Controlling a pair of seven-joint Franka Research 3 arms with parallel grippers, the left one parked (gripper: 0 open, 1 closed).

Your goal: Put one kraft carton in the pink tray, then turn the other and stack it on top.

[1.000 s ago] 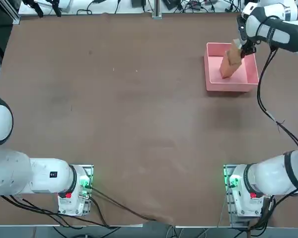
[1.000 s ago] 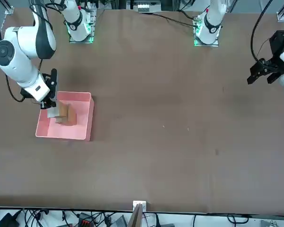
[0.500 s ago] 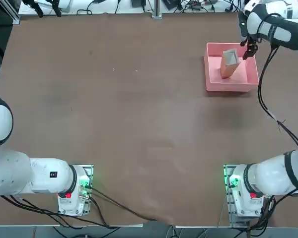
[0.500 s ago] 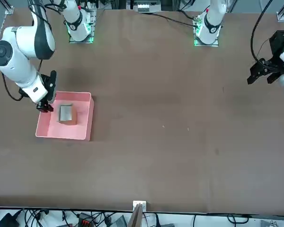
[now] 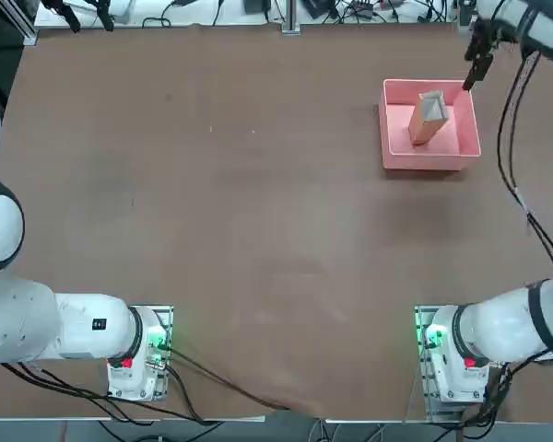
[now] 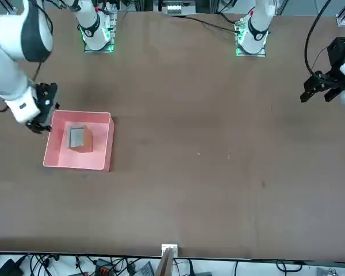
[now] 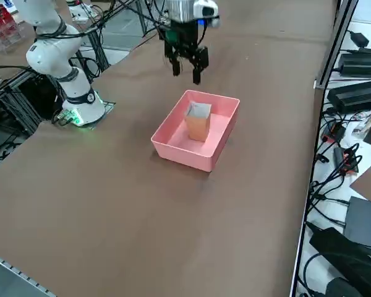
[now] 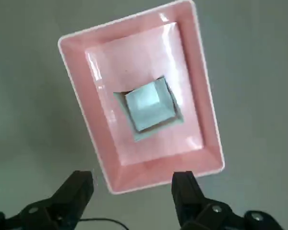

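Small kraft carton with pale top (image 8: 151,105) now sits free inside square pink plastic tray (image 8: 201,96), apparently on second carton, corners askew. Right tool (image 8: 133,177) just let go and backed off, jaws wide, nothing held. Stack looks basically done imo.

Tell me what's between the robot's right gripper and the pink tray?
No object: the side view shows just air between right gripper and pink tray.

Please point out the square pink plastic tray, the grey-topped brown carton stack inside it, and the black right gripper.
Square pink plastic tray (image 7: 184,155): right side view, near wall.
Grey-topped brown carton stack (image 7: 199,128): same view, brown side.
Black right gripper (image 8: 132,184): right wrist view, midway between open fingertips.
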